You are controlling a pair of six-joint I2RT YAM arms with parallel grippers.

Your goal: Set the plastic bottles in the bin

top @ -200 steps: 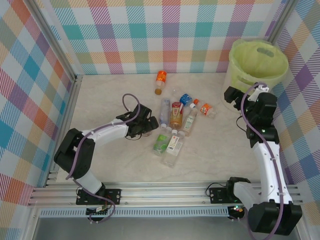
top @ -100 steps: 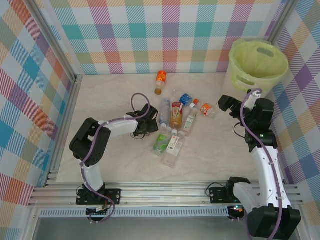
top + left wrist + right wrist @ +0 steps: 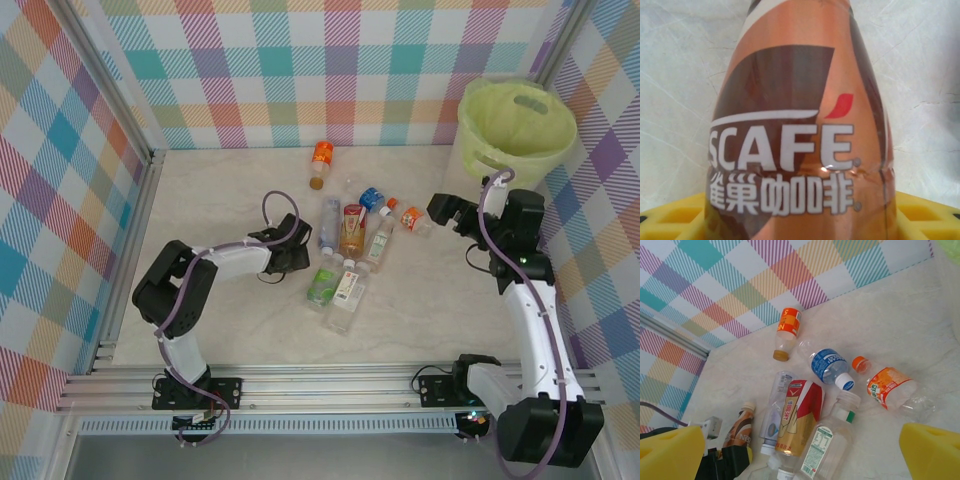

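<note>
The left gripper (image 3: 293,256) sits low over the pale marbled surface (image 3: 210,200), at the left edge of the scatter of bottles. A brown coffee bottle (image 3: 800,125) lies on its side between the yellow pads (image 3: 670,220), its narrow end pointing away from the wrist. One pad shows on each side of the bottle, but I cannot tell whether they press on it or merely flank it.

The right gripper (image 3: 447,212) hangs above the surface, between the bottles and the bin (image 3: 515,150). Its yellow pads (image 3: 670,452) stand wide apart with nothing held between them.

The bin, lined with a lime-green bag, stands in the far right corner against the plaid wall.

The other bottles lie flat on the surface. An orange-label bottle (image 3: 787,330) is alone near the back wall. Nearer the arms, a blue-label bottle (image 3: 827,365) lies beside an orange-capped bottle (image 3: 890,387), which is the one closest to the right gripper. Below them, side by side, are a clear bottle (image 3: 776,410), a red-and-gold bottle (image 3: 800,417) and a white-and-green-label bottle (image 3: 827,445). A green-label bottle (image 3: 322,286) and a white-label bottle (image 3: 346,292) lie nearest the arms' bases.
</note>
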